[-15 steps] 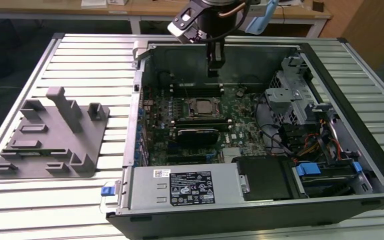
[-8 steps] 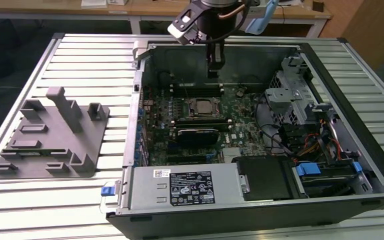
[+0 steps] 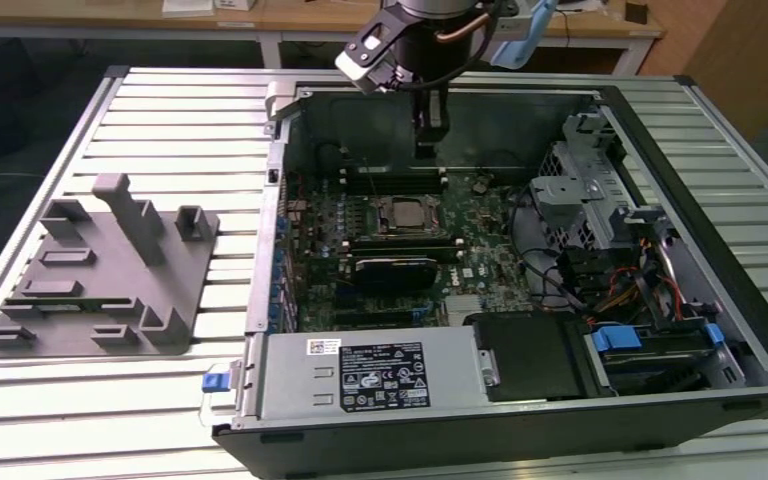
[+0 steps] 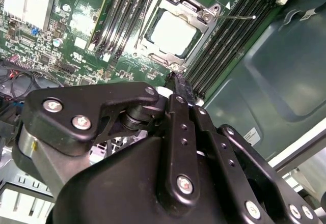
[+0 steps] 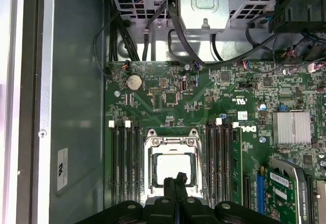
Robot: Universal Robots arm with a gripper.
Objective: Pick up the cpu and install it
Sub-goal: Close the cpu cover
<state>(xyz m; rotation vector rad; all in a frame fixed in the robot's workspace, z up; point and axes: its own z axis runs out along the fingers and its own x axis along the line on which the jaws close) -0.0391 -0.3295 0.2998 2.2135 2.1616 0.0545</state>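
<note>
Silver-white square cpu (image 5: 172,164) sits in its socket (image 5: 172,141); empty fingers (image 5: 169,187) pressed together.

Even, diffuse overhead light fills the exterior view: the slatted metal table (image 3: 171,120) reads bright, while the inside of the computer case (image 3: 491,440) is dimmer, its walls shading the motherboard (image 3: 478,250). In the second wrist view the cpu (image 4: 173,33) glares almost white. The black gripper (image 4: 181,86) carries soft highlights on its screws, and in the first wrist view the heatsink (image 5: 291,127) shines pale.
</note>
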